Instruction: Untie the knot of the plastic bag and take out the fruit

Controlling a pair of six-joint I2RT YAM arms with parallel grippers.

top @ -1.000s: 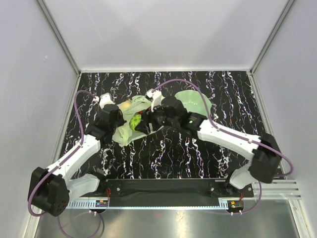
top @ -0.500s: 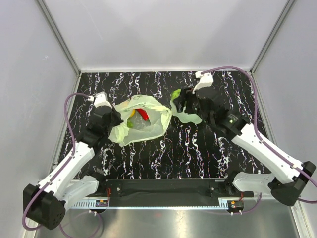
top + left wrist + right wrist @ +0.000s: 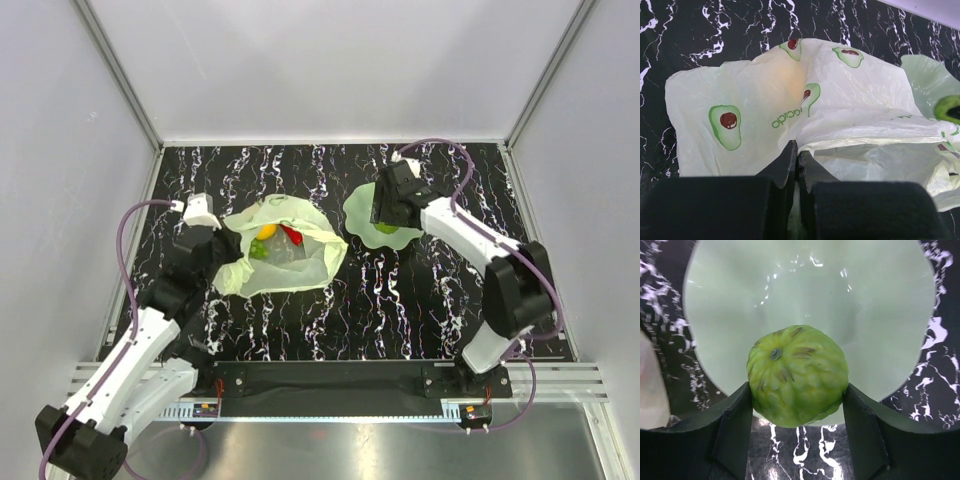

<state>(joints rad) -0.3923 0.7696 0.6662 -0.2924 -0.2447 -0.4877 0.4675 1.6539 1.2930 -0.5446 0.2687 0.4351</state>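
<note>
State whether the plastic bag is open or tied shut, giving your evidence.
Open: the plastic bag gapes upward, exposing a yellow fruit and red piece inside.

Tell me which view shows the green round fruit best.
Right wrist: the green fruit fills the centre, ribs and stem sharp, gripped in the right claw over the dish. The top view shows only a small green patch beside that claw. The left wrist shows mostly bag, plus a blurred green bit at right.
</note>
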